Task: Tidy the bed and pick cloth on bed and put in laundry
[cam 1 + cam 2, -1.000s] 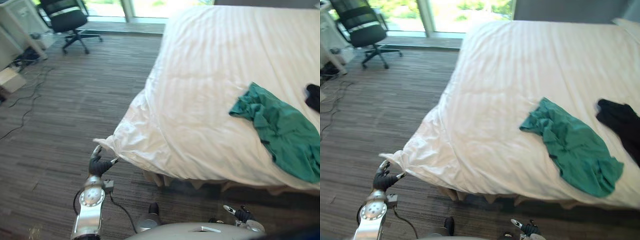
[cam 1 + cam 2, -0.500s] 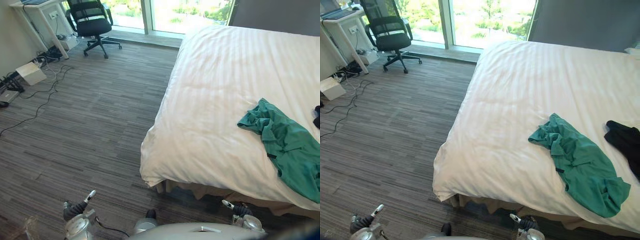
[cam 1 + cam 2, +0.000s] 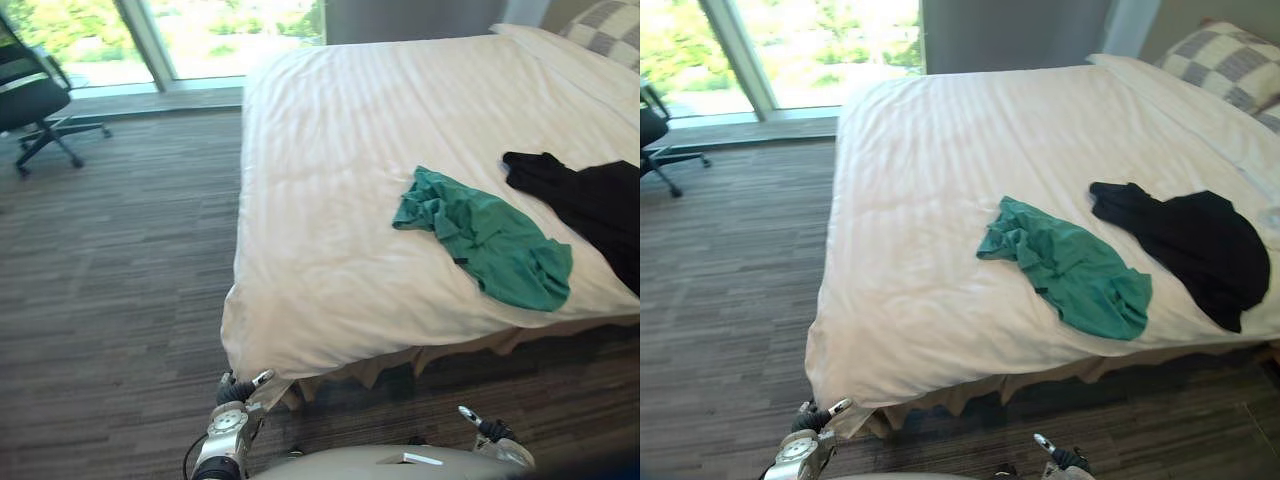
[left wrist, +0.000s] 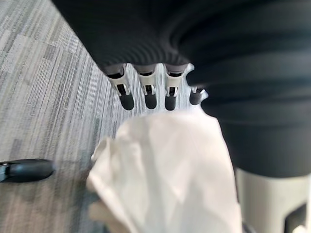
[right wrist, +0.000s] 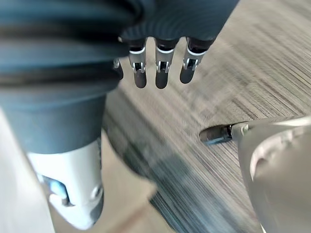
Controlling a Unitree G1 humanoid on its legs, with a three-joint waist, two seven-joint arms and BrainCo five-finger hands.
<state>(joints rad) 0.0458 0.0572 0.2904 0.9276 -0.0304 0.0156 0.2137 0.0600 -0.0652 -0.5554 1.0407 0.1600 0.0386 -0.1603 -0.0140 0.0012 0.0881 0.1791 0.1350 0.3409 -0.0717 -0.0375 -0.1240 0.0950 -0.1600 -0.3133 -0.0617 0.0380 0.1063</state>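
- The bed [image 3: 330,120] has a white sheet [image 3: 300,300] that hangs down over its near edge and its left side.
- Left of the bed there is a wide stretch of floor [image 3: 110,280]. It goes all the way to a chair [image 3: 30,100] far off by the window [image 3: 200,30].
- Only a thin strip of floor lies between the bed's near edge and the robot.
- The green cloth [image 3: 485,235] lies crumpled on the bed, close to the near edge and about halfway along it.
- The black cloth [image 3: 590,200] lies on the bed to the right of the green one, with a bit of white sheet between them. It spreads out toward the bed's right side.
- A checked pillow [image 3: 1230,60] sits at the far right corner.
- The left hand [image 3: 235,390] is low down at the bed's near left corner. Its fingers [image 4: 146,92] are straight and loose, not wrapped round anything. The sheet's corner hangs just past the fingertips, and I cannot tell if they touch it.
- The right hand [image 3: 487,430] is low over the floor by the near edge, well to the right of the left hand. Its fingers [image 5: 162,73] are straight and it holds nothing.
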